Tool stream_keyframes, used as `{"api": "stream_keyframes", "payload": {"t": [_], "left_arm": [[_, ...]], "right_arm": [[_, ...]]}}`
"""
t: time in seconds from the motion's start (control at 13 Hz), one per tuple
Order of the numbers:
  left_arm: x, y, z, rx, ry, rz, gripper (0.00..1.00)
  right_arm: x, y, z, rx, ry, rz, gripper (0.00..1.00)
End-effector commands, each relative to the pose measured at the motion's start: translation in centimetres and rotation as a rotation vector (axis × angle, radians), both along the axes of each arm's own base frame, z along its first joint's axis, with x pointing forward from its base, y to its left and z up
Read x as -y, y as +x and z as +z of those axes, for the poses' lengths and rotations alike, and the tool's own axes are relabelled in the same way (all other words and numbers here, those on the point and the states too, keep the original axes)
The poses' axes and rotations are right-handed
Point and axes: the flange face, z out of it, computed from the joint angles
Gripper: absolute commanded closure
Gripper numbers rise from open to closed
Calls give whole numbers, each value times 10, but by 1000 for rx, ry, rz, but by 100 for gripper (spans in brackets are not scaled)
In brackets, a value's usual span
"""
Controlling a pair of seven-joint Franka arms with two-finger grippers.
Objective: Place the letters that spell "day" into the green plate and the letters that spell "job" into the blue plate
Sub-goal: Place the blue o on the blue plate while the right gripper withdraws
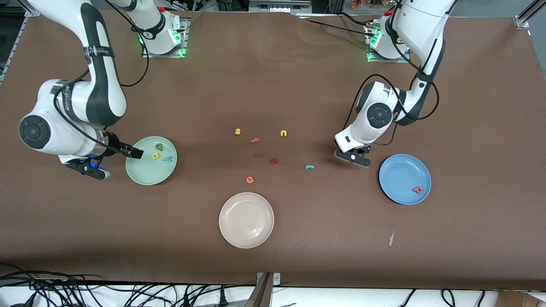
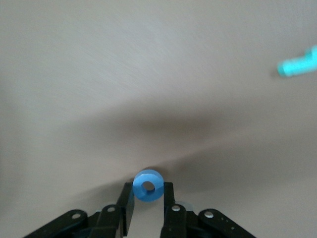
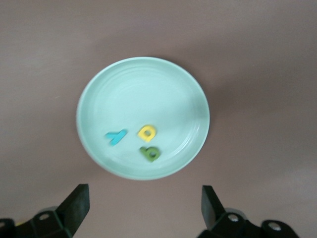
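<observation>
The green plate point(image 1: 145, 175) point(image 3: 143, 89) holds the "day" letters: a dark green one point(image 1: 159, 146) point(image 3: 150, 153), a yellow one point(image 1: 155, 156) point(image 3: 147, 132) and a teal "y" point(image 1: 168, 159) point(image 3: 115, 136). My right gripper point(image 1: 111, 161) point(image 3: 144, 206) stands open and empty by that plate's rim, toward the right arm's end. The blue plate point(image 1: 401, 170) holds the salmon-red letter point(image 1: 417, 190). My left gripper point(image 1: 353, 156) point(image 2: 148, 198) is shut on the blue ring "o" point(image 2: 148, 186), low over the table between the blue plate and the teal "j" point(image 1: 309, 166) point(image 2: 299, 64).
Mid-table lie a yellow "s" point(image 1: 238, 131), a yellow "u" point(image 1: 283, 133), dark red letters point(image 1: 274, 160) and an orange "e" point(image 1: 250, 180). A cream-white plate point(image 1: 246, 220) sits nearer the front camera. A small paper scrap point(image 1: 391, 238) lies near the blue plate.
</observation>
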Motion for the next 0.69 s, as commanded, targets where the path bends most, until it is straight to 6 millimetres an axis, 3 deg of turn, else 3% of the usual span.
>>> {"api": "stream_keyframes", "payload": {"t": [0.0, 0.23, 0.31, 0.38, 0.46, 0.54, 0.62], "left_arm": [[-70, 26, 59, 73, 34, -43, 100], [-117, 37, 70, 93, 43, -155, 100], [-130, 39, 68, 91, 50, -187, 100], [-133, 40, 66, 94, 51, -192, 100], [-133, 40, 63, 90, 56, -201, 73], [-133, 40, 62, 91, 65, -213, 23], [-133, 40, 62, 92, 66, -214, 16]], "right_arm": [[-4, 5, 68, -15, 63, 114, 0], [-2, -5, 151, -85, 52, 143, 0], [5, -8, 172, -83, -5, 167, 0], [-2, -12, 195, -38, -46, 220, 0], [-7, -10, 194, -1, -54, 237, 0], [2, -14, 193, 4, -29, 223, 0], [21, -12, 190, 27, -5, 208, 0]]}}
